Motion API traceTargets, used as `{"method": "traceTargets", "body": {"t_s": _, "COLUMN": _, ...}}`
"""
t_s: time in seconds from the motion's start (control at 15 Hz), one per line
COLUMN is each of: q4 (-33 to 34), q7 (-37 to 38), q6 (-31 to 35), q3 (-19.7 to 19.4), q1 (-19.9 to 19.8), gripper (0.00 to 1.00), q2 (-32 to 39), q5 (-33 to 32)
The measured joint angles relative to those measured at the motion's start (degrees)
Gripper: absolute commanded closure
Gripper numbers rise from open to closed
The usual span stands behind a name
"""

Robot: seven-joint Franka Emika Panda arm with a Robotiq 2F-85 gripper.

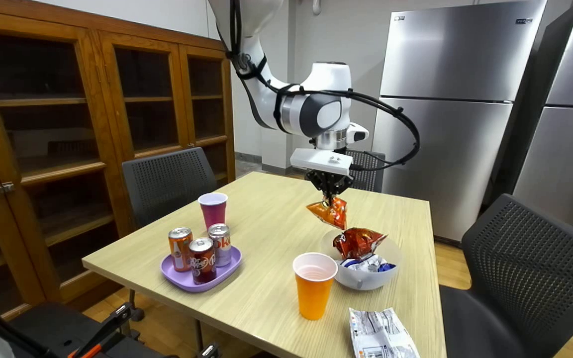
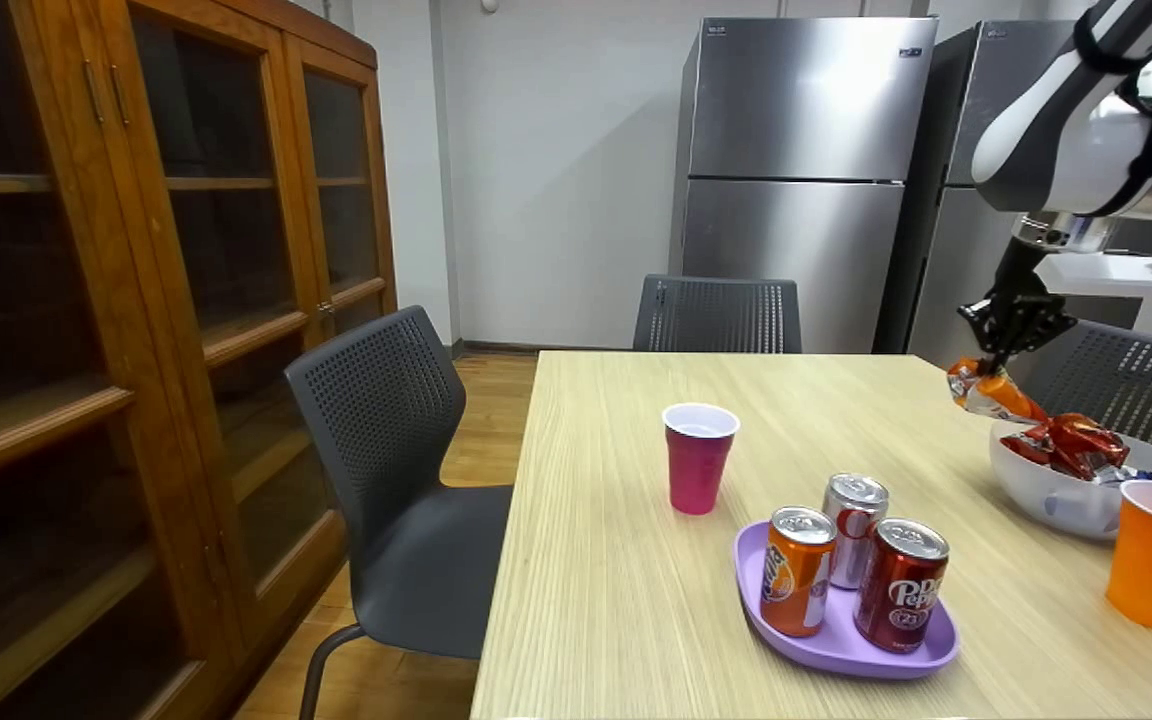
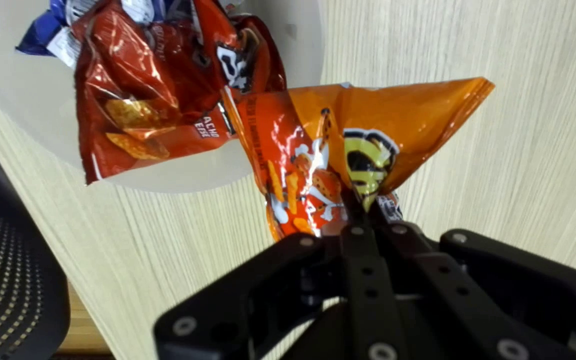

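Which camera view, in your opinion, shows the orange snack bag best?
The wrist view: the orange snack bag appears largest there, its printed pictures clear, though the gripper covers part of it. In both exterior views it is small, held under the gripper near the bowl, its print unreadable.

Table (image 1: 266, 228): bowl (image 1: 361, 282), tray (image 1: 182, 281), cups (image 1: 313, 294), packet (image 1: 382, 334)

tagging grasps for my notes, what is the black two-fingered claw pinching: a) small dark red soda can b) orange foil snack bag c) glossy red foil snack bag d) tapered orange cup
b, as the wrist view shows the claw closed on the orange foil snack bag.
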Motion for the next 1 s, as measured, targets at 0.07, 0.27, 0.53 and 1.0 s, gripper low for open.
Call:
{"method": "traceTargets", "body": {"t_s": 0.07, "q4": 0.0, "q7": 0.0, "q6": 0.1, "q3": -0.3, "q1": -0.3, "gripper": 1.0, "q2": 0.0, "q5": 0.1}}
{"method": "traceTargets", "body": {"t_s": 0.27, "q4": -0.2, "q7": 0.0, "q6": 0.3, "q3": -1.2, "q1": -1.0, "gripper": 1.0, "q2": -0.2, "q5": 0.1}}
{"method": "traceTargets", "body": {"t_s": 0.53, "q4": -0.5, "q7": 0.0, "q6": 0.6, "q3": -2.3, "q1": -1.9, "gripper": 1.0, "q2": -0.6, "q5": 0.2}}
{"method": "traceTargets", "body": {"t_s": 1.0, "q4": -1.7, "q7": 0.0, "q6": 0.6, "q3": -3.8, "q1": -2.3, "gripper": 1.0, "q2": -0.8, "q5": 0.2}}
